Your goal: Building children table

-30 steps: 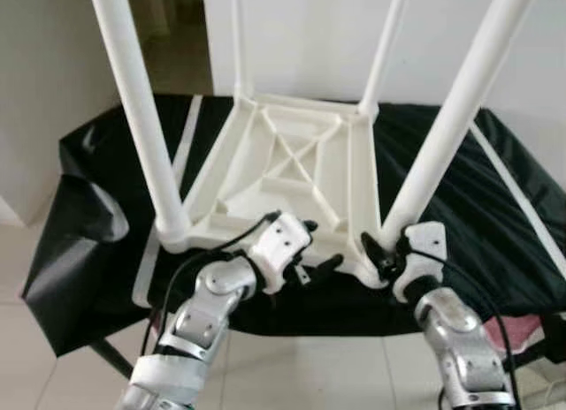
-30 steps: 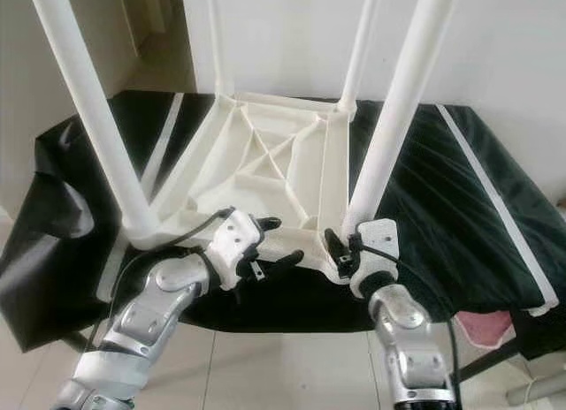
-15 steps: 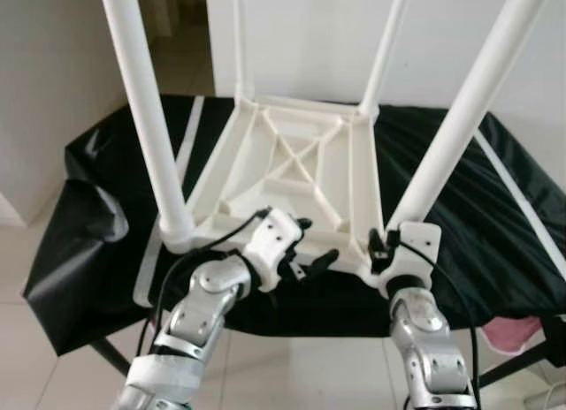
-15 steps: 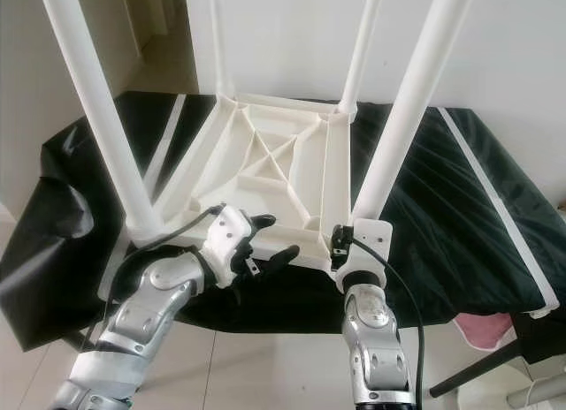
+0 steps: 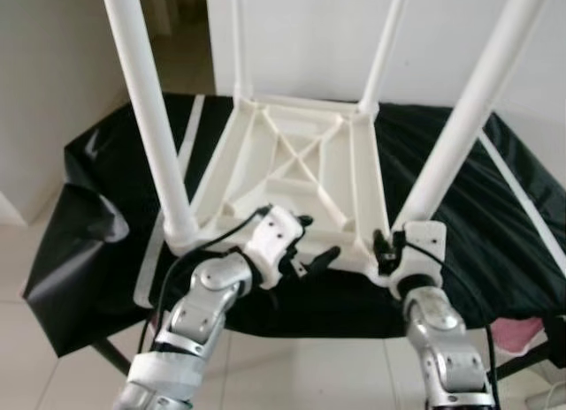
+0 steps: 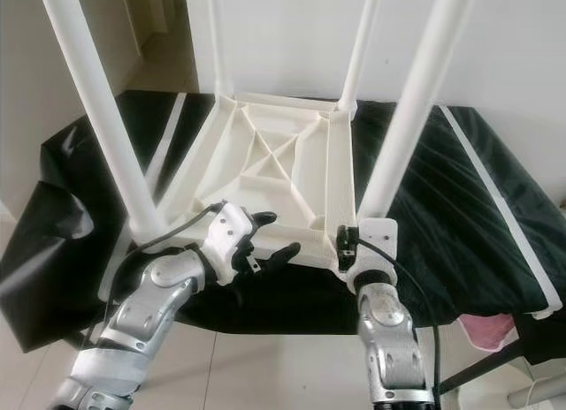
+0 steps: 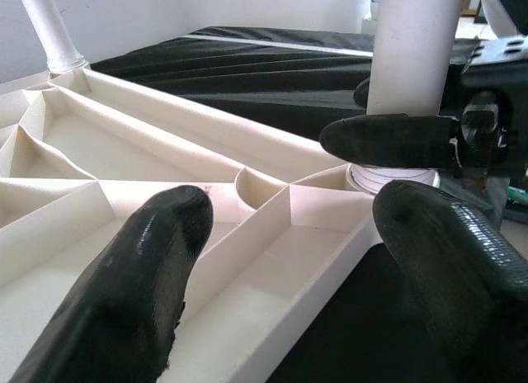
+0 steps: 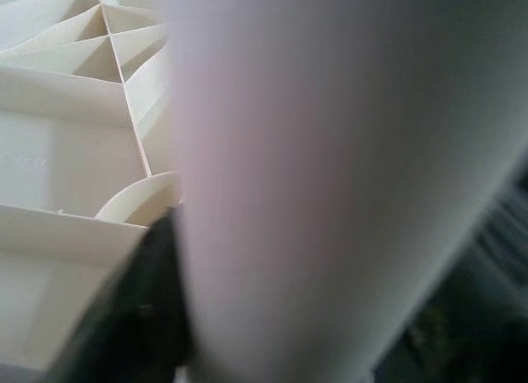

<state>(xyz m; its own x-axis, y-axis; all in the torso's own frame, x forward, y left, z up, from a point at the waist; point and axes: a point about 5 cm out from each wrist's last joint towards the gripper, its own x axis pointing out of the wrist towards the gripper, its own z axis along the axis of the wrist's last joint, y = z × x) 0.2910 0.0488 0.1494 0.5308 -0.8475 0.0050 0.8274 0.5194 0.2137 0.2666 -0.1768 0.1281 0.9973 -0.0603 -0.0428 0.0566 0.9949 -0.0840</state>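
A white children's table (image 5: 301, 176) lies upside down on a black-covered surface, its legs pointing up. My right gripper (image 5: 387, 247) sits at the base of the front right leg (image 5: 464, 118), shut on it; in the right wrist view that leg (image 8: 330, 152) looms close with one black finger (image 8: 148, 309) beside it. My left gripper (image 5: 317, 236) hovers open at the front edge of the ribbed frame, between the front left leg (image 5: 150, 118) and the right one. The left wrist view has its fingers (image 7: 140, 276) spread over the frame rim (image 7: 272, 226), nothing between them.
Black cloth (image 5: 495, 216) with white stripes covers the work surface and hangs over its left corner. A pink item (image 5: 517, 335) lies low at the right. White wall stands behind, a doorway at the back left, pale tiled floor (image 5: 71, 375) in front.
My right wrist has turned around the base of the front right leg, and its forearm has swung in under it. The left gripper has stayed almost where it was.
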